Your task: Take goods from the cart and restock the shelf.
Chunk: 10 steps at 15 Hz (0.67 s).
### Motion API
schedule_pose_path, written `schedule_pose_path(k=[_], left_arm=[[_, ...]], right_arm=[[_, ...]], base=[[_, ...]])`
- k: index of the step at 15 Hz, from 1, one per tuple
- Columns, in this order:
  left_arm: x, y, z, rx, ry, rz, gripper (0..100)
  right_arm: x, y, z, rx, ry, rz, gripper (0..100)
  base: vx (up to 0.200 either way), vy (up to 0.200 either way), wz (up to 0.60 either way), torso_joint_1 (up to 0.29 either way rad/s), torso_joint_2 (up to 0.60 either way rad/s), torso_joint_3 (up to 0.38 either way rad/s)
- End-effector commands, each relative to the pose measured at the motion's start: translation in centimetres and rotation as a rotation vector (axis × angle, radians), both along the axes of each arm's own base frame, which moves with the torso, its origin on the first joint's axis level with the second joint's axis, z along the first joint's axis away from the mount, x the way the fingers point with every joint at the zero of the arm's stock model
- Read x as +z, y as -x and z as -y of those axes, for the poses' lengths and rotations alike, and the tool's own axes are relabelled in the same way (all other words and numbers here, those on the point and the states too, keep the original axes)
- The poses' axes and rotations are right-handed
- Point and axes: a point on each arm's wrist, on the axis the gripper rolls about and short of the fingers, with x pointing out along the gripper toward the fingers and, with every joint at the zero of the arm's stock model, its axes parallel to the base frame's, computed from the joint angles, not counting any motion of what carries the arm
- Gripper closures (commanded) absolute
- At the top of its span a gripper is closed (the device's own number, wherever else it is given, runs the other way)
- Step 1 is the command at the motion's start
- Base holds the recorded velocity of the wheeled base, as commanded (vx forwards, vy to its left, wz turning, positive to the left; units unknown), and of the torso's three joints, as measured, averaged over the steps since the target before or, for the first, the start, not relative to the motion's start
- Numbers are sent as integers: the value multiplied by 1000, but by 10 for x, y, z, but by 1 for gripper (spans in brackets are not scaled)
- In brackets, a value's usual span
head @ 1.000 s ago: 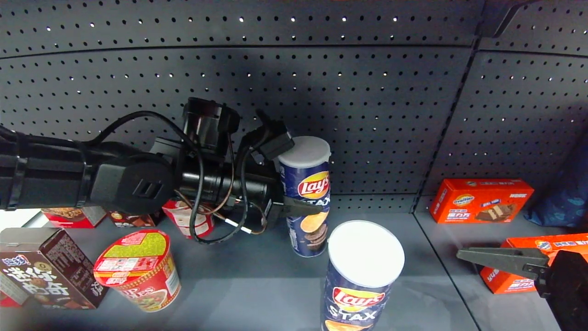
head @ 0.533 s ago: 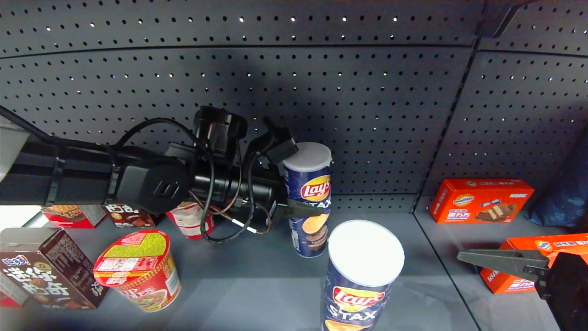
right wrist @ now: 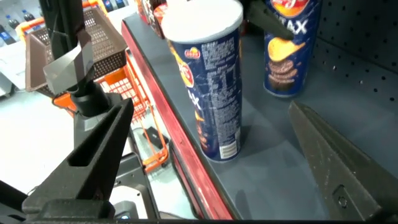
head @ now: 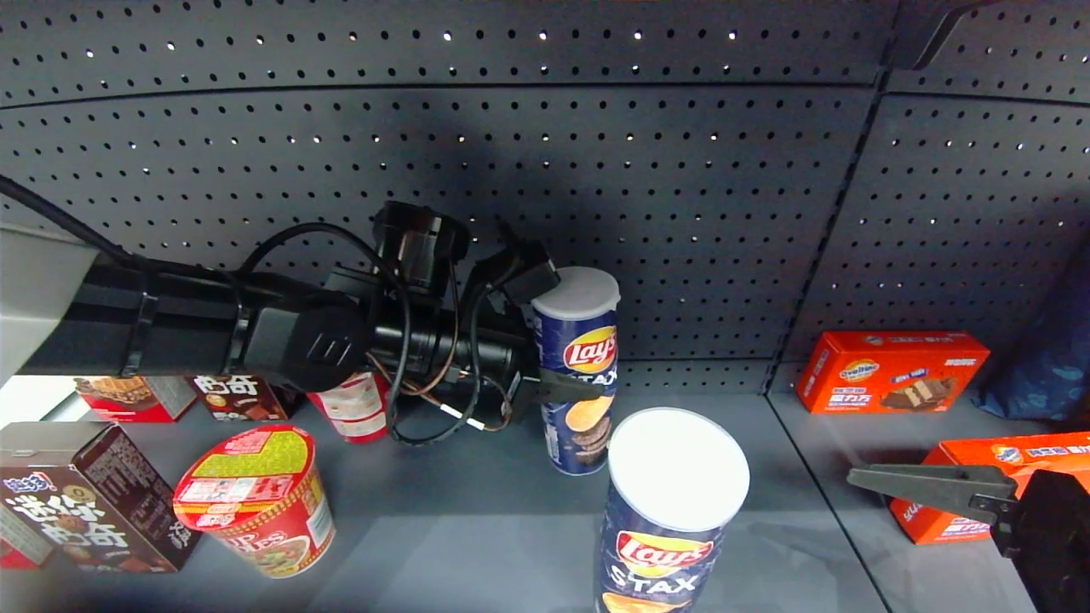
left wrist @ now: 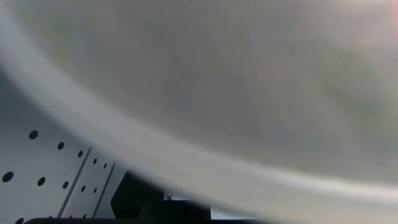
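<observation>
Currently my left hand [head: 572, 389] grips the rear chip can [head: 577, 336], upright at the back of the shelf [head: 477, 519]; my right hand [right wrist: 214, 171] hangs wide open near the front can [head: 673, 519]

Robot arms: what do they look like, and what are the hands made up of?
The left arm is a black tube with a round joint housing and looped black, brown and white cables. The left hand and right hand have flat, tapering dark grey fingers.

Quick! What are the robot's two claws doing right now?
Left gripper: shut on the rear blue chip can with white lid.
Right gripper: open, holding nothing.
</observation>
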Motion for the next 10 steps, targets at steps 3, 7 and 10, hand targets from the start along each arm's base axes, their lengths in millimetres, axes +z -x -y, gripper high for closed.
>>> schedule_pose_path(k=[3,7,10], left_arm=[[-2,-1,1,0,-2,-3,100],[-6,-3,3,0,-6,-10,100],[-8,-4,4,-1,-10,-15,100]], right_arm=[[-1,0,0,5,-2,-14,0],[-3,1,0,5,-5,-16,0],[-3,1,0,5,-4,-17,0]], base=[[0,0,0,0,0,0],[0,0,0,0,0,0],[0,0,0,0,0,0]])
